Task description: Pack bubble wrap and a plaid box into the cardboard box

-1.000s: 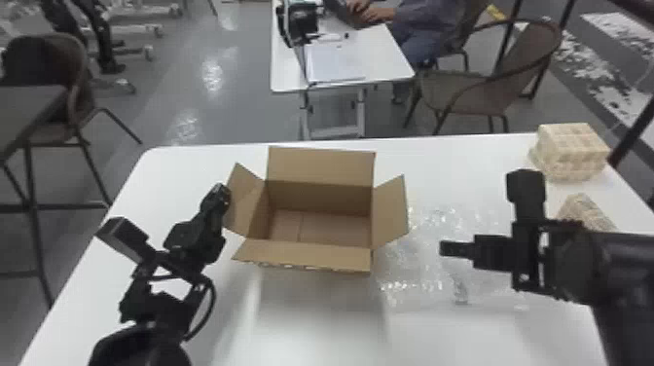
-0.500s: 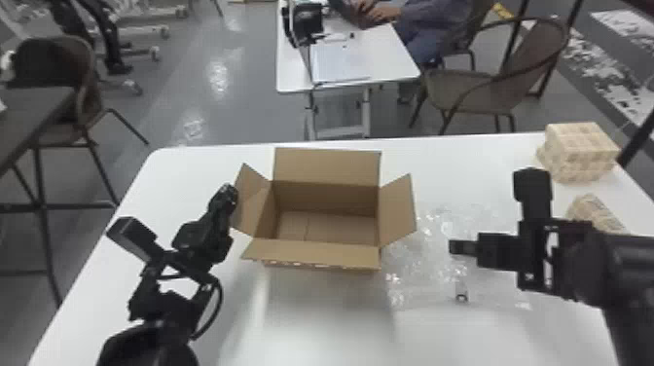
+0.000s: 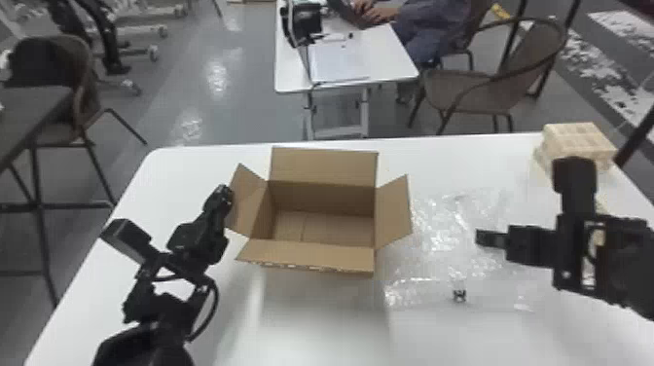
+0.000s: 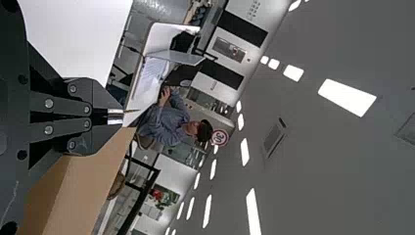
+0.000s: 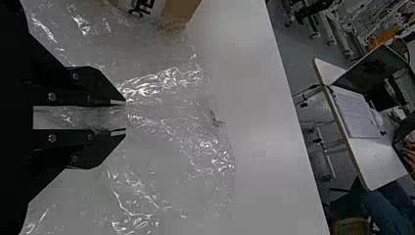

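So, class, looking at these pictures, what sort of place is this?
Probably a shared workroom or robotics lab. A person sits with hands on a laptop at a desk, wheeled frames stand beyond, and a work table bears an open cardboard box.

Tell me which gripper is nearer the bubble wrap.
Right. The right gripper is over the wrap; the left gripper is across the box from it, beside the left flap.

in the left wrist view, the number 30 stands on a round, red-rimmed sign (image 4: 219, 137).
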You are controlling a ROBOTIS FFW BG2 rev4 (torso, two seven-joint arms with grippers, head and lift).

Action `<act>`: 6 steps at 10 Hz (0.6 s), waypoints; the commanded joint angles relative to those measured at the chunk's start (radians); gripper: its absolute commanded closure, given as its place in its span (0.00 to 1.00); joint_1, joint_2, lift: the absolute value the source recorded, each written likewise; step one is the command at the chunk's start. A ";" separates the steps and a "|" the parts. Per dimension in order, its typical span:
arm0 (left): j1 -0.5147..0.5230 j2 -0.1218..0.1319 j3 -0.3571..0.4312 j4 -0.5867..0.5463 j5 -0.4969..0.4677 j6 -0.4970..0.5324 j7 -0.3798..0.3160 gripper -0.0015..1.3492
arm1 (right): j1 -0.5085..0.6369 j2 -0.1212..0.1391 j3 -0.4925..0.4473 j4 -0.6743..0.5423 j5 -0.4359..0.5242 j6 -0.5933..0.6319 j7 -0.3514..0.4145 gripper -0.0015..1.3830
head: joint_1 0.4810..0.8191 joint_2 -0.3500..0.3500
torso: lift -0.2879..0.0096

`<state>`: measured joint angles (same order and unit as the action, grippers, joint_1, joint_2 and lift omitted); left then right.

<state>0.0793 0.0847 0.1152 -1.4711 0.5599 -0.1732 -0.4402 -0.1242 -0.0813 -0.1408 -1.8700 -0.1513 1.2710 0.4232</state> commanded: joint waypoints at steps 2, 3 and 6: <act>0.002 0.000 0.006 0.000 0.003 -0.009 0.000 0.89 | 0.054 -0.064 -0.095 -0.179 -0.013 0.120 0.035 0.73 | 0.63 0.59 | 0.60; 0.000 0.000 0.009 0.000 0.005 -0.011 0.000 0.89 | 0.084 -0.071 -0.146 -0.239 -0.042 0.133 0.035 0.73 | 0.63 0.55 | 0.60; 0.002 -0.002 0.017 0.000 -0.002 -0.023 0.011 0.89 | 0.118 -0.075 -0.299 -0.426 -0.103 0.154 0.106 0.73 | 0.63 0.49 | 0.60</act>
<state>0.0804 0.0828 0.1310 -1.4711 0.5606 -0.1933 -0.4299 -0.0078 -0.1553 -0.4153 -2.2644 -0.2514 1.4228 0.5273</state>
